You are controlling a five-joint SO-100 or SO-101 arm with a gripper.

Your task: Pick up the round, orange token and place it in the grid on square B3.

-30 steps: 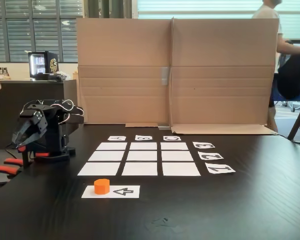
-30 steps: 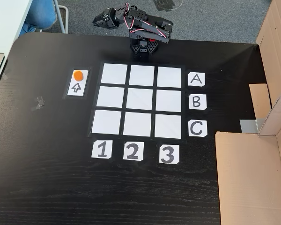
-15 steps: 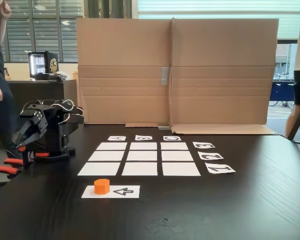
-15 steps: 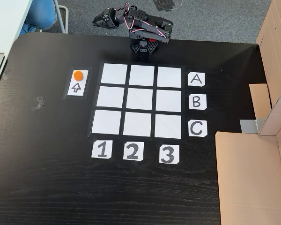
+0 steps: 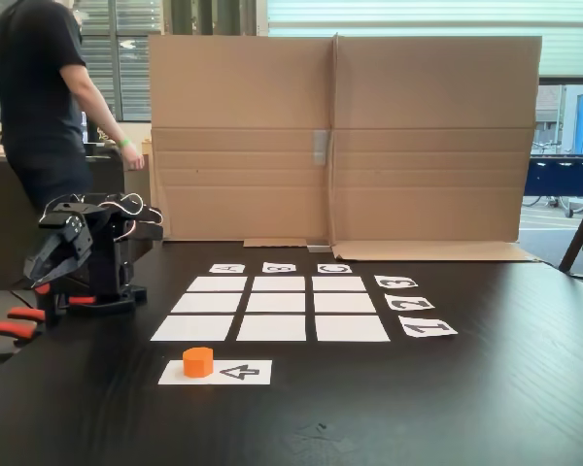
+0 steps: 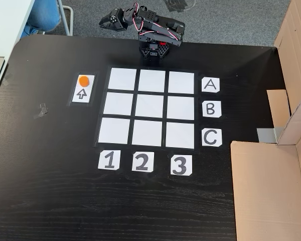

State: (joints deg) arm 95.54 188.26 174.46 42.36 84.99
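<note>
The orange token (image 5: 198, 361) (image 6: 83, 80) stands on a white strip with a black arrow (image 5: 239, 372) (image 6: 82, 94), just outside the grid (image 5: 277, 303) (image 6: 149, 106). Square B3 (image 5: 279, 283) (image 6: 180, 108) is bare white paper in line with the "B" and "3" cards. The black arm sits folded at the table edge beside the A row. Its gripper (image 5: 41, 270) (image 6: 106, 22) hangs off the table side, far from the token, its jaws together with nothing between them.
A tall cardboard wall (image 5: 340, 146) (image 6: 271, 191) closes the side of the table beyond the "3" column. Red clamp handles (image 5: 10, 326) stick out near the arm's base. A person in black (image 5: 44, 97) stands behind the arm, off the table.
A person in black has walked in behind the arm at the left; the person at the right has left. Arm and token have not moved.
</note>
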